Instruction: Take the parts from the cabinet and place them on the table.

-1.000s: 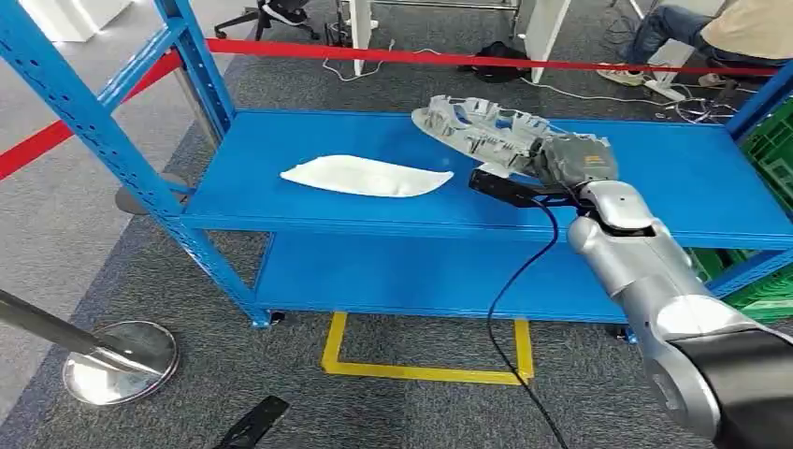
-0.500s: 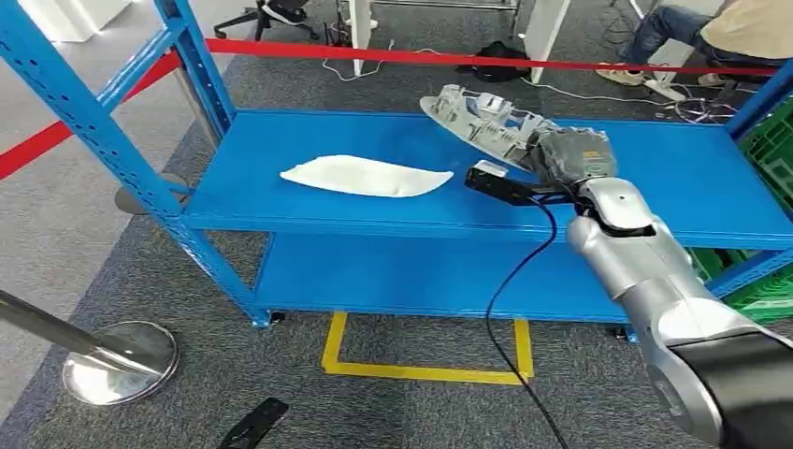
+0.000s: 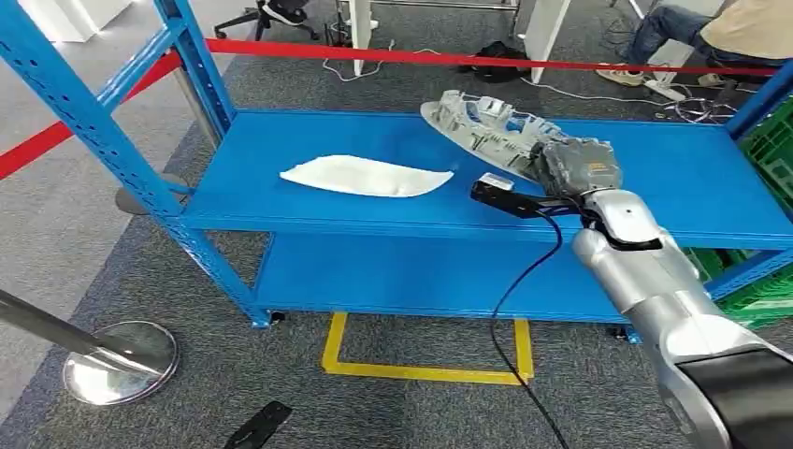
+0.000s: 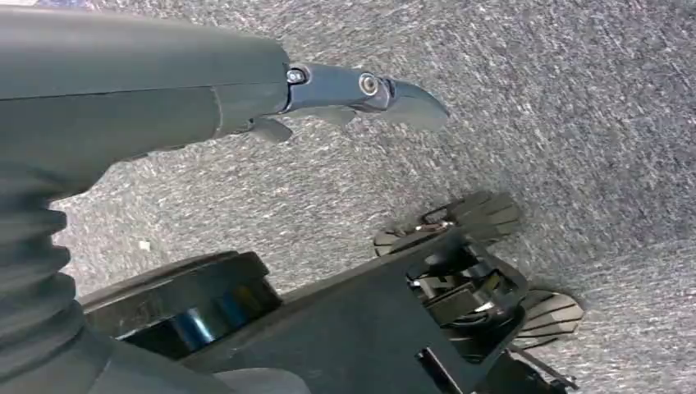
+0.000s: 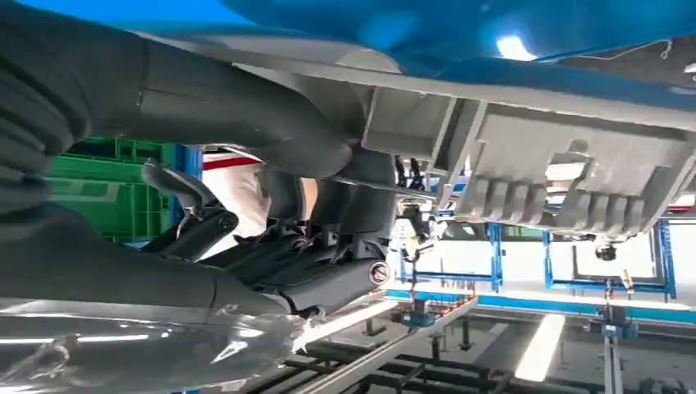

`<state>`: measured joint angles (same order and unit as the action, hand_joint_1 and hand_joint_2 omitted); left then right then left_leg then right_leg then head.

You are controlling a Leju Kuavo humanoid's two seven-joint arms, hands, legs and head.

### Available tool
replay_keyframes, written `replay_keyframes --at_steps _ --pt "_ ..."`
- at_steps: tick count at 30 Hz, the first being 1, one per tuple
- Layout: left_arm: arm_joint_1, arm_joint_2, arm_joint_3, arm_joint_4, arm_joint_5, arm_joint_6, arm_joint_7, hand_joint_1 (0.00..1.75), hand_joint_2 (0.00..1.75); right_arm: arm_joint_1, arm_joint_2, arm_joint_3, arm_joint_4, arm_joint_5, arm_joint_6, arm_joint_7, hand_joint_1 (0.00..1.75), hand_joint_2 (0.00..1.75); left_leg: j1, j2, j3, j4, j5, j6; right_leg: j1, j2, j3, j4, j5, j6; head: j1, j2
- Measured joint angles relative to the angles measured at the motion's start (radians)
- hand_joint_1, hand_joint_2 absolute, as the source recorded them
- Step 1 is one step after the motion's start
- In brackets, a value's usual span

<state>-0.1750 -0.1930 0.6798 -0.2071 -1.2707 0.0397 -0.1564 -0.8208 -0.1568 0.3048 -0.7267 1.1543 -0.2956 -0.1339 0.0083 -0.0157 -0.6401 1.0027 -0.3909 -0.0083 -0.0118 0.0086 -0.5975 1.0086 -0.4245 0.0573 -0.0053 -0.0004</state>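
My right hand (image 3: 572,165) grips one end of a grey ribbed plastic part (image 3: 482,126), tilted up above the top shelf of the blue cabinet (image 3: 281,210). The right wrist view shows the thumb and dark fingers (image 5: 328,263) wrapped around the grey part (image 5: 574,164). A white elongated part (image 3: 365,176) lies flat on the same shelf, to the left of the held one. My left hand (image 4: 361,90) hangs over the grey carpet with nothing in it, one dark finger stretched out.
A black cable (image 3: 519,281) runs from my right wrist down past the shelf front. The lower shelf (image 3: 411,276) is bare. A red barrier tape (image 3: 468,58) runs behind the cabinet, a chrome stanchion base (image 3: 120,360) stands at the left, a green crate (image 3: 771,150) at the right. A seated person (image 3: 720,33) is beyond.
My right hand has lifted the grey part's free end and shifted slightly right and back toward me. The white part has not moved.
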Motion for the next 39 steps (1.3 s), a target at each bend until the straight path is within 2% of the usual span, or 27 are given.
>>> replay_keyframes --at_steps 10,20,25,39 --pt "0.002 -0.001 -0.005 0.0 0.0 0.0 -0.015 0.0 1.75 0.012 -0.015 0.014 -0.021 -0.003 0.0 0.001 1.75 1.75 0.0 0.0 0.0 0.0 0.0 0.0 0.0 0.0 0.0 0.0 0.0 0.0 0.0 0.0" --pt "0.023 -0.017 -0.021 0.0 0.002 -0.009 -0.053 0.0 1.75 0.089 -0.063 0.035 -0.141 -0.017 0.007 0.006 1.75 1.75 0.0 0.0 -0.001 0.0 -0.001 0.001 0.0 0.0 -0.001 0.0 0.0 0.0 0.0 0.0" --pt "0.024 -0.019 -0.024 0.0 0.0 0.021 -0.038 0.0 1.75 0.109 -0.081 0.046 -0.183 -0.023 0.016 0.032 1.75 1.75 0.0 0.0 -0.001 0.0 0.0 0.0 0.0 0.0 -0.001 0.0 0.0 0.0 0.0 0.0" --pt "0.028 -0.025 -0.024 0.0 0.0 0.022 -0.032 0.0 1.75 0.103 -0.135 0.048 -0.301 -0.02 0.04 0.052 1.75 1.75 0.0 0.0 -0.001 0.0 -0.001 0.001 0.0 0.0 -0.001 0.0 0.0 0.0 0.0 0.0"
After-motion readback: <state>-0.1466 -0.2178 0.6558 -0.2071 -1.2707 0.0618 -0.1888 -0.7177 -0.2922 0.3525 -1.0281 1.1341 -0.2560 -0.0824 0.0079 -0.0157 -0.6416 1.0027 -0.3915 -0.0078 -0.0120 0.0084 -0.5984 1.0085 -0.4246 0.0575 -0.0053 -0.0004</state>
